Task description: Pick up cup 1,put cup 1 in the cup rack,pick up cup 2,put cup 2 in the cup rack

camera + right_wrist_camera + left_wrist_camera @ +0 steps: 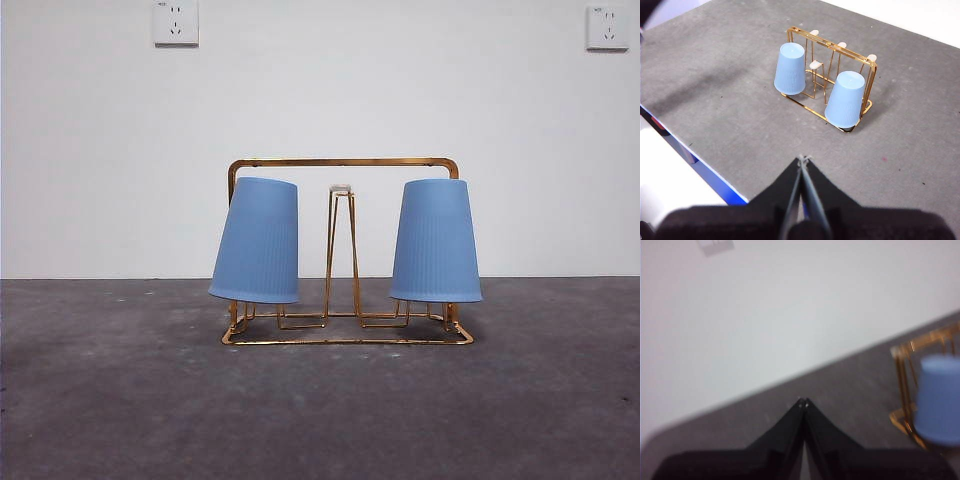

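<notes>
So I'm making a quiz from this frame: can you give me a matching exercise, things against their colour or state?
Things:
1. cup rack
2. cup on the front view's left
3. left claw
4. table

States:
A. dark grey
B. blue, upside down, tilted
C. gold wire
D. shut, holding nothing

Pairs: 1-C, 2-B, 3-D, 4-A

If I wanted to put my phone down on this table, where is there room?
The grey table is bare in front of the cup rack and off both its ends. The rack itself is crowded: a blue cup at one end, another cup at the other, wire prongs between.
</notes>
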{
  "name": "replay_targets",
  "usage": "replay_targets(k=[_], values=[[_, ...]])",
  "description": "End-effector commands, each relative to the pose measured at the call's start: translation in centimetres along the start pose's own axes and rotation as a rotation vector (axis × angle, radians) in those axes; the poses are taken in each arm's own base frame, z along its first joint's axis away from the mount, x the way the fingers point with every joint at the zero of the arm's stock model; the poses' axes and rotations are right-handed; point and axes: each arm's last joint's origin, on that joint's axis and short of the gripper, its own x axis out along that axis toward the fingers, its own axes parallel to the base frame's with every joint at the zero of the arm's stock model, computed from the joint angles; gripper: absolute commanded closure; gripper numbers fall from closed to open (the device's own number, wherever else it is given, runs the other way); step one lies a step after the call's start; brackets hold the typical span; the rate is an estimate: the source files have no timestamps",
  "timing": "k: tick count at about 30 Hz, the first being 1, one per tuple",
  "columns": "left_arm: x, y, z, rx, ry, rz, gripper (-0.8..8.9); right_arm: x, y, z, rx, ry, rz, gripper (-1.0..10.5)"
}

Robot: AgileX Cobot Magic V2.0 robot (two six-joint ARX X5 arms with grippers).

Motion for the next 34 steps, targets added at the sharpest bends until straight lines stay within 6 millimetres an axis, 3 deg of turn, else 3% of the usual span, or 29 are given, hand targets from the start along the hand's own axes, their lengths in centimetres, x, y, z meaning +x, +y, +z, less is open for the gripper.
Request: replay_targets(k=[1,6,12,16,34], values=[[-0.1,-0.6,-2.5,-0.059,0.031,0.005,8.17,0.1,0.0,-0.3,0.006,0.027,-0.005,9.4],[-0.4,-1.4,-5.7,-0.109,0.067,0.048,8.17,0.1,0.0,-0.3,0.006,0.027,-0.005,9.4],[-0.8,-2.0,-7.8,-0.146,0.081,0.05,8.17,0.1,0.0,-0.3,0.006,0.027,-0.005,9.4],[-0.9,-2.3,-8.8,-0.167,0.178,0.029,8.17,0.1,0.0,-0.3,0.006,0.027,-0.006,9.4],[-0.9,-2.4,-9.0,-0.223,0.207,0.025,8.17,0.1,0.0,-0.3,0.006,0.027,-0.005,9.4]])
